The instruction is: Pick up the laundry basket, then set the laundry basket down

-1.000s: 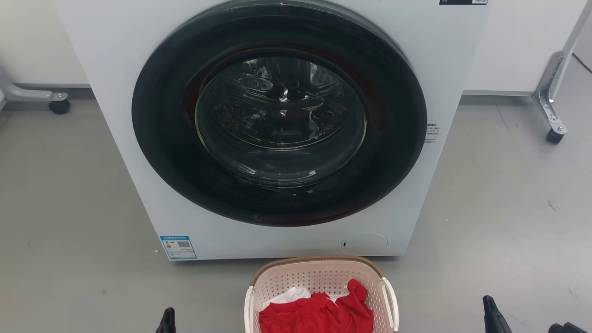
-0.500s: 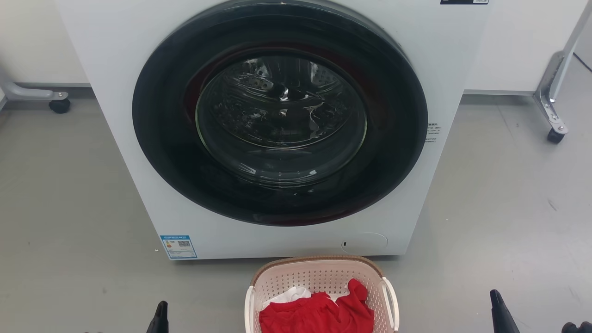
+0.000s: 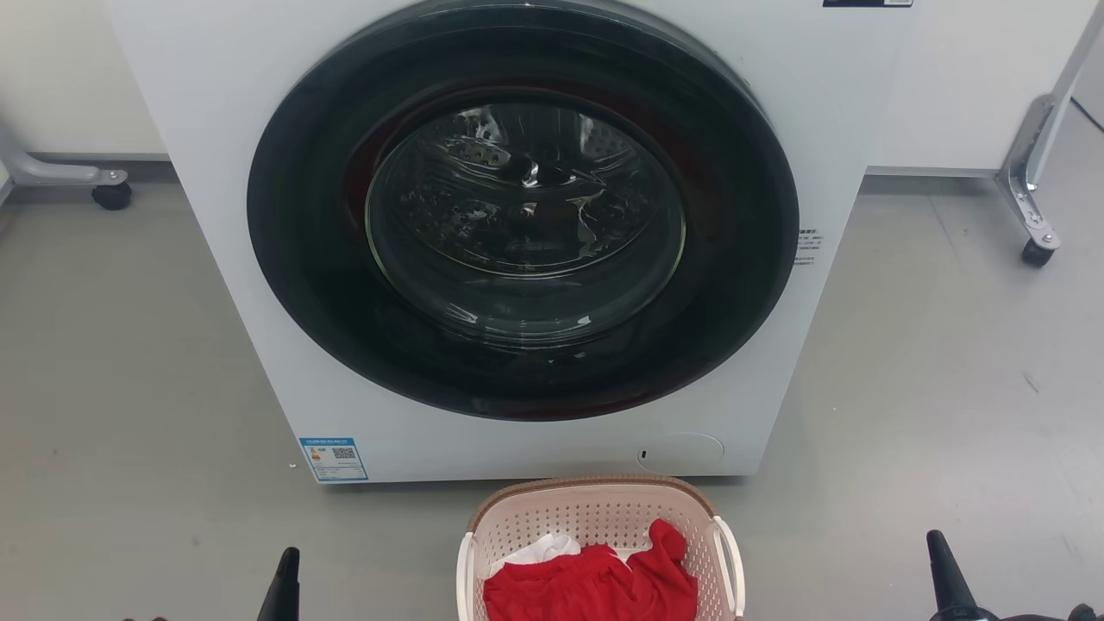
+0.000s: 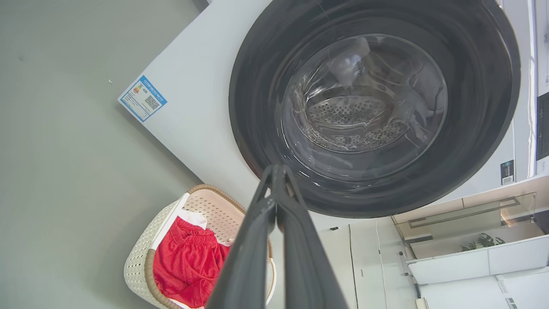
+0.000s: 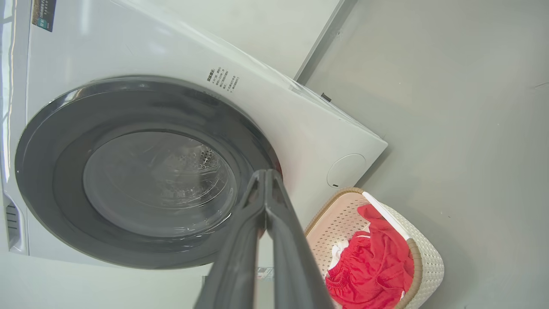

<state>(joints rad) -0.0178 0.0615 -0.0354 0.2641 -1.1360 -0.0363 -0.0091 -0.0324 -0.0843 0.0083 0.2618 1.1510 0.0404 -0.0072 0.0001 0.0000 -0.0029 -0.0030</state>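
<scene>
Pale pink-white perforated plastic laundry basket [image 3: 595, 517] with brown braided-look rim and white loop side handles sits upright on grey floor [image 3: 906, 388], just in front of the white front-loading washer [image 3: 819, 103], below its dark round glass door [image 3: 522, 216], which is closed. Crumpled red garment [image 3: 595, 586] and a bit of white cloth [image 3: 539, 549] lie inside the basket. Left gripper [image 4: 276, 171]: long dark fingers pressed together at the tips, gripping nothing, in the air off the basket's left side. Right gripper [image 5: 266, 176]: same, fingertips together, empty, off the basket's right side. Neither touches the basket; in the head view both tips poke up at the bottom edge, well apart from the handles.
</scene>
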